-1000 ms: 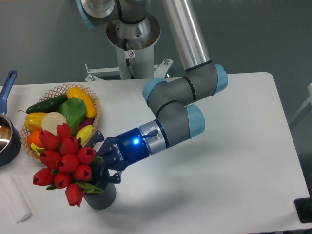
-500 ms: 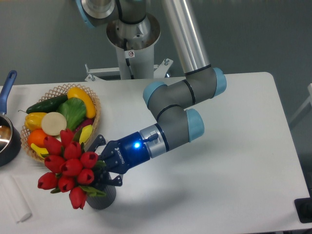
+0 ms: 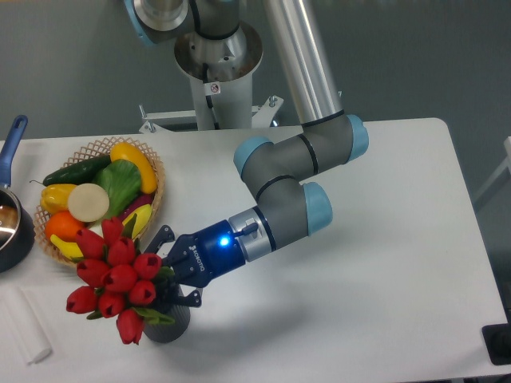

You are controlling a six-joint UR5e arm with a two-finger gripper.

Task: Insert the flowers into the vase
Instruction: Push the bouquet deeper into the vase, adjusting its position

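There is a single fixed view. It looks down on me from above and in front of the table, at a steep angle, from moderate distance. My base column stands at top centre, cut off by the upper edge; my arm runs down to the lower left. The white tabletop fills most of the frame, its right and far edges visible, its left and near edges cropped. Grey floor occupies the top.

Even, bright overhead light — soft shadows, sharp focus.
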